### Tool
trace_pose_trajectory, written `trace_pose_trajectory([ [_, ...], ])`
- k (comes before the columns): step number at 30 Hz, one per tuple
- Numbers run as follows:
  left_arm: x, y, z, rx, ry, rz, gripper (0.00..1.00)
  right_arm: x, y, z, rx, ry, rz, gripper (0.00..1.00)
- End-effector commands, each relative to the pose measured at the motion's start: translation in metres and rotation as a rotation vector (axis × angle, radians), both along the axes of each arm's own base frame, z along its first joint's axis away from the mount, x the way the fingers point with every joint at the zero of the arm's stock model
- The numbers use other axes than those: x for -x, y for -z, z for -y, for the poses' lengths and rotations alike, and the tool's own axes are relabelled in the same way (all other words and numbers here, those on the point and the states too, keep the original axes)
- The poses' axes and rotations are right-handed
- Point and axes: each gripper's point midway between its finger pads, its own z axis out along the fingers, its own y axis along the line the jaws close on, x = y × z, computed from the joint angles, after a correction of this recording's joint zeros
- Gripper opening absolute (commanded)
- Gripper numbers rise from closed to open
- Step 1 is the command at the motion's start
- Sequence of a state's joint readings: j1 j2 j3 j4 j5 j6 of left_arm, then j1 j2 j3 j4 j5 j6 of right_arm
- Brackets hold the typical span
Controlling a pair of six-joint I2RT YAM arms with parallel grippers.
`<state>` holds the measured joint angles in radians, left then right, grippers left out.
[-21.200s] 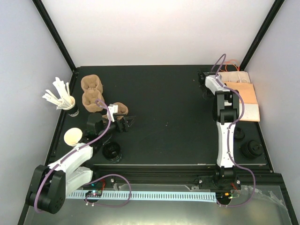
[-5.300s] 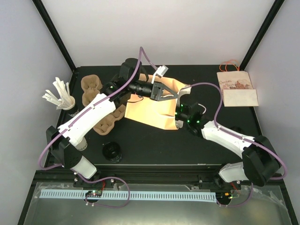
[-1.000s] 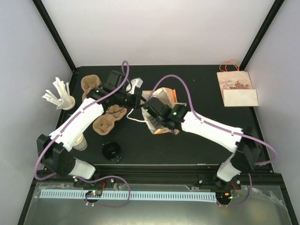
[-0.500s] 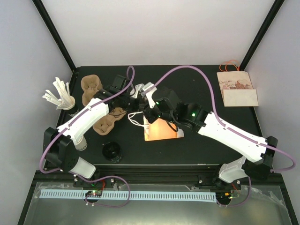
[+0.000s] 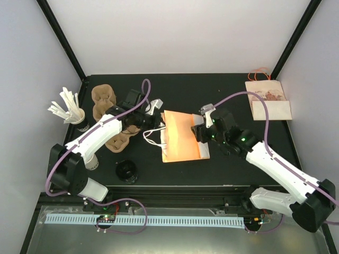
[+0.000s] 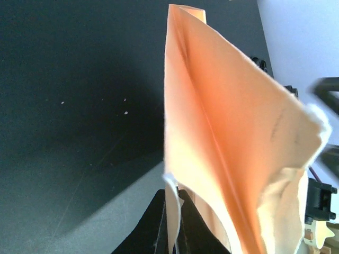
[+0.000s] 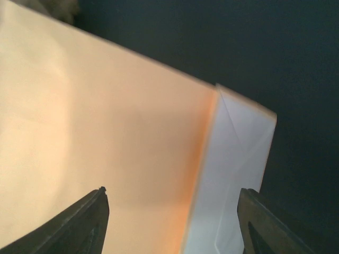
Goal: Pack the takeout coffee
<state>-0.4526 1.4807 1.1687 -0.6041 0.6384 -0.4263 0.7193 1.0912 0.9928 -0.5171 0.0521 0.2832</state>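
Black counter (image 5: 212, 90) inside a white-walled booth. The orange paper bag (image 5: 180, 136) lies flat on its side mid-counter, mouth toward the left arm.

- Left tool (image 6: 170, 194): pinched tight on the thin rim of the bag's mouth.
- Right tool (image 7: 172, 191): jaws wide, poised over the bag's folded base end, gripping nothing.
- Handling, my guess: very light, thin and floppy, creases or tears easily, slides on the counter. Best holds are the mouth rim or the white cord handles (image 5: 151, 138); the folded base looks stiffer.
- Writing: none seen on this bag. Second bag (image 5: 269, 100), far right, carries print too small to read.
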Motion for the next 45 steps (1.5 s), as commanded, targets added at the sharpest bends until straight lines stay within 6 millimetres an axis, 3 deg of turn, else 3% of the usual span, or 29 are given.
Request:
trace_pose_trajectory([
  [1, 0.003, -0.021, 0.001, 0.051, 0.028, 0.052, 0.02, -0.01, 0.039, 0.003, 0.009, 0.006, -0.057, 0.72],
  [5, 0.004, -0.024, 0.0, 0.054, 0.029, 0.052, 0.02, -0.018, 0.069, 0.002, 0.077, 0.019, -0.107, 0.75],
  [12, 0.004, -0.025, -0.001, 0.048, 0.028, 0.049, 0.02, -0.031, 0.101, 0.017, 0.204, 0.106, -0.137, 0.75],
  [16, 0.003, -0.023, -0.003, 0.037, 0.026, 0.049, 0.02, -0.035, 0.113, 0.029, 0.261, 0.158, -0.145, 0.69],
  [21, 0.001, -0.018, -0.007, 0.017, 0.025, 0.04, 0.01, -0.036, 0.116, 0.04, 0.247, 0.185, -0.155, 0.49],
  [33, -0.003, -0.01, -0.019, -0.015, 0.014, 0.032, 0.02, -0.035, 0.125, 0.06, -0.023, 0.145, -0.25, 0.07],
  [36, -0.004, -0.008, -0.022, -0.025, 0.009, 0.029, 0.02, -0.036, 0.124, 0.063, -0.088, 0.136, -0.26, 0.02],
  [45, -0.007, 0.007, -0.039, -0.054, -0.023, 0.002, 0.02, -0.04, 0.122, 0.079, -0.319, 0.115, -0.288, 0.01],
])
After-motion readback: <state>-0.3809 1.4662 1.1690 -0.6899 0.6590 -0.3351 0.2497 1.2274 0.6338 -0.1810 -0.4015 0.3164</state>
